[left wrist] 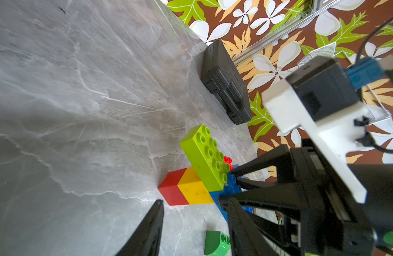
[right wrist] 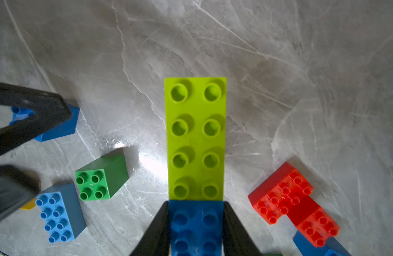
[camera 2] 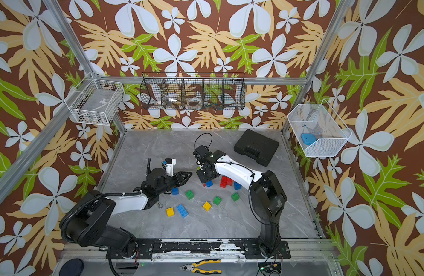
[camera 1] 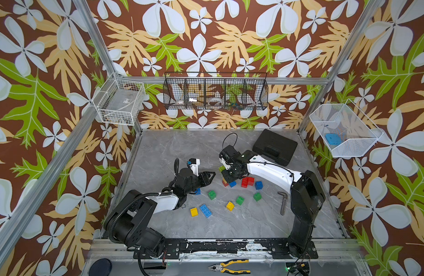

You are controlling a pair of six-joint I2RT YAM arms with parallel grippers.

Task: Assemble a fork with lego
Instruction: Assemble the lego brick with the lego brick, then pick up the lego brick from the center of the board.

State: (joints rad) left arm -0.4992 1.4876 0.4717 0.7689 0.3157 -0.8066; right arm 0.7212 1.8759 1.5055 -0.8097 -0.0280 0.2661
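A small lego stack stands mid-table: a red brick (left wrist: pixel 173 190) at the bottom, a yellow one (left wrist: pixel 193 188) on it, and a lime 2x4 (right wrist: pixel 195 137) and a blue brick (right wrist: pixel 195 223) on top. My right gripper (right wrist: pixel 196 202) reaches down from above and is opening around the blue brick, one finger on each side. My left gripper (left wrist: pixel 194 200) hovers open and empty just left of the stack (camera 1: pixel 224 178). Loose lego lies around: joined red bricks (camera 1: pixel 247 182), green bricks (camera 1: pixel 211 194), a yellow brick (camera 1: pixel 230 206) and a light-blue 2x4 (camera 1: pixel 205 210).
A black case (camera 1: pixel 274 147) lies at the back right of the table. A metal hex key (camera 1: pixel 283 203) lies beside the right arm's base. Pliers (camera 1: pixel 230 266) rest on the front rail. Wire baskets hang on the walls, one with a flat light-blue block (camera 1: pixel 331 139).
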